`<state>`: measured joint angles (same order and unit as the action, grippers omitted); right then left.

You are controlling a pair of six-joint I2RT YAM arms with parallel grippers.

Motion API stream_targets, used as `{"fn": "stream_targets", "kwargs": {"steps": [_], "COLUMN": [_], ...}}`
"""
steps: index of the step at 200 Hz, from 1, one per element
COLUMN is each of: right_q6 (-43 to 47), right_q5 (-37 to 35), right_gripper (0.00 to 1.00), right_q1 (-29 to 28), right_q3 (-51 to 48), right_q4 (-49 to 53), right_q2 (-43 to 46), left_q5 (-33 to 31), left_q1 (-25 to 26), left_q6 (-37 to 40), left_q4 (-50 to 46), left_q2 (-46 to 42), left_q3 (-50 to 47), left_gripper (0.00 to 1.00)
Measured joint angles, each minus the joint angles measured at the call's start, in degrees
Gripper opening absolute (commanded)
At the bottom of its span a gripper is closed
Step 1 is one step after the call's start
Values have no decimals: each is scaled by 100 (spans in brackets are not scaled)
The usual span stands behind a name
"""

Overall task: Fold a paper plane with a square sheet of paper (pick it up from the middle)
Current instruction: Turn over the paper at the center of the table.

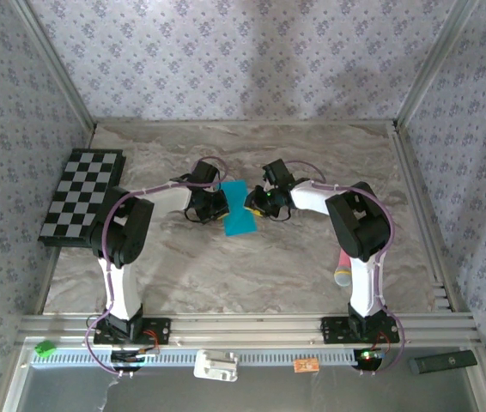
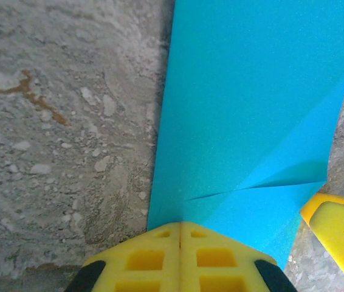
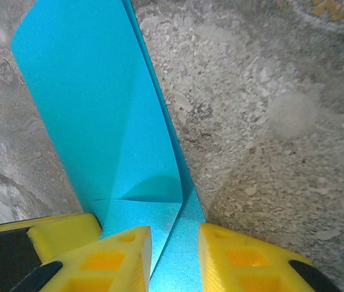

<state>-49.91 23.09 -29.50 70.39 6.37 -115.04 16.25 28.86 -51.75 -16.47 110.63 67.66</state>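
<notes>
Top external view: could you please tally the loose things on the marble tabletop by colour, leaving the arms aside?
Teal-blue: 1, the sheet of paper, partly folded
Black-and-white: 1, the checkered board
Pink-red: 1, the stick
Total: 3

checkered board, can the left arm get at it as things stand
Probably yes: nothing stands between the left arm and the checkered board, though its shut jaws are busy at the paper.
</notes>
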Motion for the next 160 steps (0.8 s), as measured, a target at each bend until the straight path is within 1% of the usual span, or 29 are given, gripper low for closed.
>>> {"fn": "stream_targets", "kwargs": {"steps": [26,36,65,134,160], "right_q6": [-2,-2,17,72,85], "right_q5": [7,7,7,-46,-44], "right_gripper": [27,25,23,22,17], "right_q1": [-7,-15,-37,-52,-52], "right_q3": [39,42,74,81,81], "right_q4": [-7,-20,-22,-17,-20], "right_q2": [-39,-46,-79,-79,-79], "left_q5": [0,0,0,0,-2], "left_q1": [0,0,0,0,0], "left_q6": [0,0,0,-2,-2], "left_q4": [2,7,22,44,42], "left_q2": [0,0,-7,-22,-22], "left_q3": [0,-7,-22,-37,-37], "left_gripper": [2,2,2,2,2]}}
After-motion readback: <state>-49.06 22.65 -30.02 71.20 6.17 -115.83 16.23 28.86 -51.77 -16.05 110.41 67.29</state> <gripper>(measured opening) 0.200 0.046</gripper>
